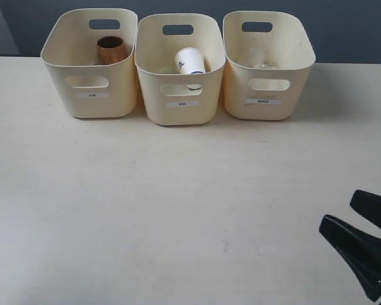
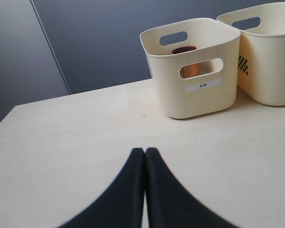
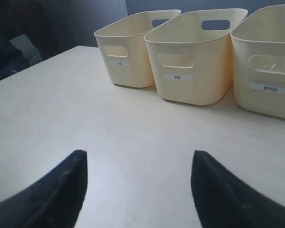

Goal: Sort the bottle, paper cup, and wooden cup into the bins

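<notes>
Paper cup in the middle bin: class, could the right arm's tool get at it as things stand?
Probably yes. The paper cup lies in the open-topped middle bin, and the right tool is open with bare table between them. It would have to come from above.

Three bins are sitting side by side in a row at the far edge of the table [image 1: 178, 210], nearly touching one another. The left bin [image 1: 92, 95] is holding the wooden cup [image 1: 111, 49], which is standing upright toward the back. The middle bin [image 1: 181, 105] is holding the paper cup [image 1: 190, 62], which is lying tilted inside it. The right bin [image 1: 267, 95] is holding the bottle [image 1: 259, 60], which is only faintly showing near its bottom. The right gripper [image 1: 359, 232] is hanging at the near right corner of the table, well apart from the bins. The left gripper [image 2: 145, 190] is hovering over the table, in front of the left bin and well apart from it.
</notes>
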Controlling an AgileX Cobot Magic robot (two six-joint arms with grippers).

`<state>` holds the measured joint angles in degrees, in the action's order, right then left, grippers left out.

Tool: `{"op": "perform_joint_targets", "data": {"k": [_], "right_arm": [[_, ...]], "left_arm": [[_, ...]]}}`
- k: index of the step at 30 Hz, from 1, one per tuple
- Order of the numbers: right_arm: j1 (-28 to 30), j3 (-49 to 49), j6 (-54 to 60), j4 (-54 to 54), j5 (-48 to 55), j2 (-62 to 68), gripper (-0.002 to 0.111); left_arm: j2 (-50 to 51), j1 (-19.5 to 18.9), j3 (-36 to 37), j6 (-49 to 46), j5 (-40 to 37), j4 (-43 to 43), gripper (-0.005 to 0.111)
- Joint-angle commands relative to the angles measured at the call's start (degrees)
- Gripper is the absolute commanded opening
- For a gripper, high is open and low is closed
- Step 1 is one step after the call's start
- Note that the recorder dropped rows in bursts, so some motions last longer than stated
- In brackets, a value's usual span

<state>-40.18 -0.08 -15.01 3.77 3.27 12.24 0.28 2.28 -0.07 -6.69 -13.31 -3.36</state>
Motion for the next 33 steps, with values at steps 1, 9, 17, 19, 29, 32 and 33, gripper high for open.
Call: {"op": "perform_joint_targets", "data": {"k": [1,9,17,19,29,32,33], "right_arm": [[2.57,0.08,0.28,0.61,3.97,-4.42,0.061],[11.83,0.08,-0.12,-1.86,8.43,-12.07,0.061],[26.53,0.08,-0.12,-5.72,11.37,-12.24,0.061],[30.81,0.08,-0.12,-7.17,12.18,-12.24,0.061],[44.96,0.08,-0.12,-11.36,13.53,-12.24,0.061],[46.57,0.08,-0.12,-11.49,13.53,-12.24,0.061],[46.72,0.08,-0.12,-11.49,13.53,-12.24,0.061]], "left_arm": [[-0.28,0.18,0.07,0.11,0.05,-0.33,0.000],[-0.28,0.18,0.07,0.11,0.05,-0.33,0.000],[-0.28,0.18,0.07,0.11,0.05,-0.33,0.000],[-0.28,0.18,0.07,0.11,0.05,-0.33,0.000],[-0.28,0.18,0.07,0.11,0.05,-0.33,0.000],[-0.28,0.18,0.07,0.11,0.05,-0.33,0.000],[-0.28,0.18,0.07,0.11,0.05,-0.33,0.000]]}}
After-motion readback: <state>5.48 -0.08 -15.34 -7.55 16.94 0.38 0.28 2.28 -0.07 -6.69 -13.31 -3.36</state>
